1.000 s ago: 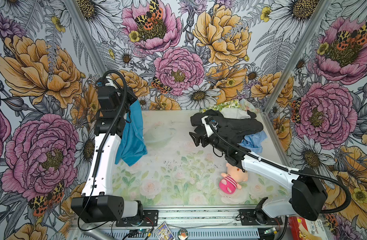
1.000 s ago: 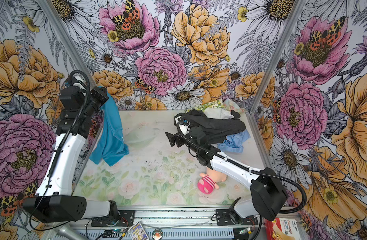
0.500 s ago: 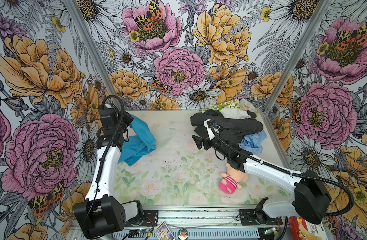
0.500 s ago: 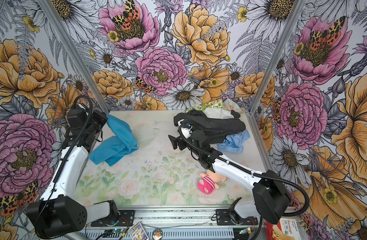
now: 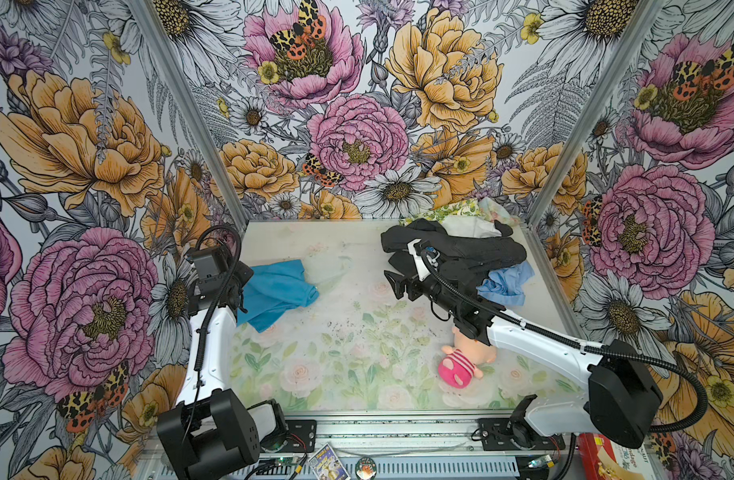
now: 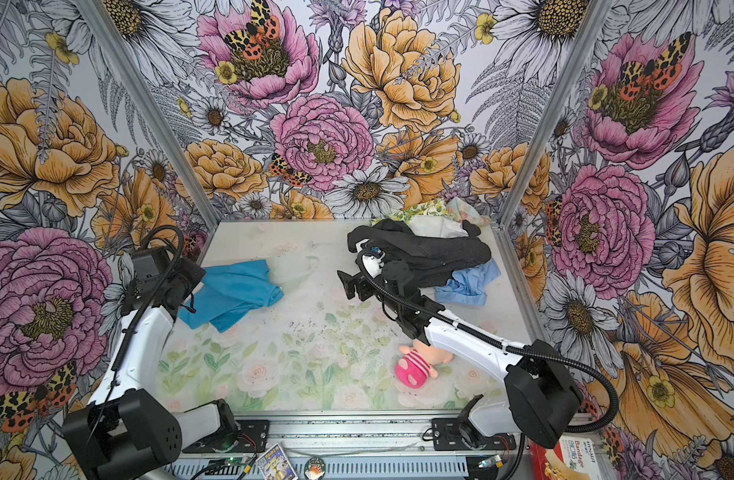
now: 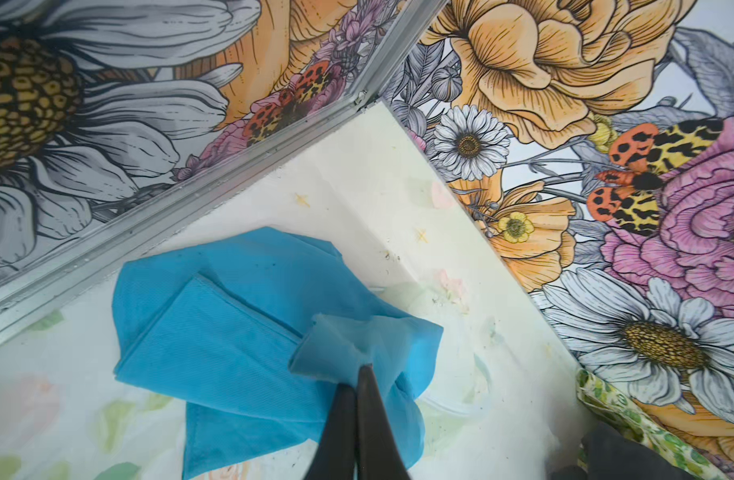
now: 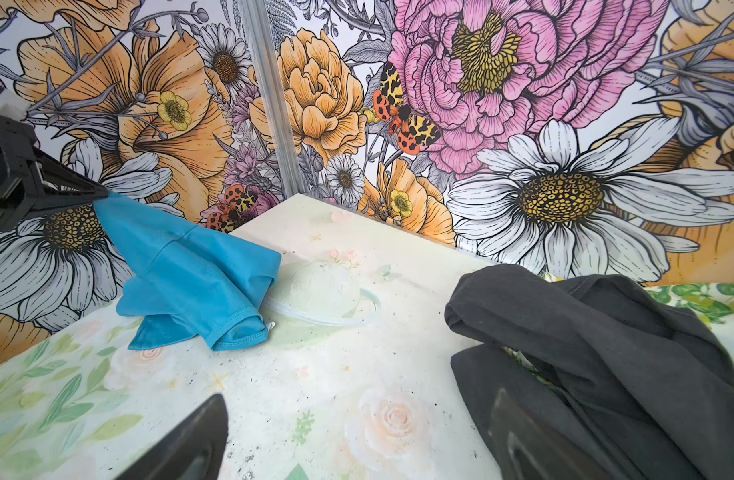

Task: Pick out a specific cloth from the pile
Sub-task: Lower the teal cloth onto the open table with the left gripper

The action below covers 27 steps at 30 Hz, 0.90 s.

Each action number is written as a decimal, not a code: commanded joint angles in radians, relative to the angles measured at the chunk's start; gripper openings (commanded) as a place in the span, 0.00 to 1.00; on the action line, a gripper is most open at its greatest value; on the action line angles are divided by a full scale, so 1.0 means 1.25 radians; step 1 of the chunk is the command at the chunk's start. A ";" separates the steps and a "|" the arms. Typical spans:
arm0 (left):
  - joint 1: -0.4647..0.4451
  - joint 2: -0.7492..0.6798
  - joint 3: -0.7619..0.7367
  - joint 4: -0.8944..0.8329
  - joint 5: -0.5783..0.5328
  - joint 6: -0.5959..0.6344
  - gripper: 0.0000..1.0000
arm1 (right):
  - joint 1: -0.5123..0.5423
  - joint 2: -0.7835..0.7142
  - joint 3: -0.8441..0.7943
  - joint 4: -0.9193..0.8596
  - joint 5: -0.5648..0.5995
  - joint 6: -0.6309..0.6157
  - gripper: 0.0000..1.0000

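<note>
— What's sitting on the bench (image 5: 348, 345)?
— The biggest thing is the pile (image 5: 461, 245), in the far right corner. A black garment (image 6: 432, 249) sprawls over it, and a sky-blue cloth (image 5: 506, 282) pokes out from its near right edge.
— And the cloth (image 5: 278, 291)?
— The teal one is crumpled by the left wall, well apart from the pile. Most of it rests on the bench, with one corner drawn up.
— Drawn up by what?
— By the left claw (image 7: 357, 374), which is pinched tight on that corner.
— Anything smaller?
— A plush doll (image 5: 461, 365) in pink stripes lies near the front right, partly under the right arm.
— And the right claw (image 8: 359, 395)?
— Its fingers are spread wide with nothing between them, high over the bench just beside the black garment.
</note>
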<state>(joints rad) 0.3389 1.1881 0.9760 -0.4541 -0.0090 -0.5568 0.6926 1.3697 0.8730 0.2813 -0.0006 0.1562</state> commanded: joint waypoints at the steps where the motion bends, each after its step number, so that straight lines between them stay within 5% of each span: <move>1: -0.007 0.012 0.018 -0.045 -0.098 0.080 0.00 | -0.009 0.010 0.003 0.024 -0.005 0.008 0.99; 14: -0.027 0.065 0.112 -0.156 -0.229 0.225 0.00 | -0.026 0.011 -0.003 0.021 -0.016 0.008 0.99; 27: -0.202 0.171 0.125 -0.183 -0.512 0.360 0.00 | -0.025 0.014 -0.007 0.013 -0.038 -0.003 0.99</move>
<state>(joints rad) 0.1246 1.3647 1.1084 -0.6632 -0.5339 -0.1616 0.6659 1.3888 0.8730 0.2749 -0.0387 0.1555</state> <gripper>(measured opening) 0.047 0.991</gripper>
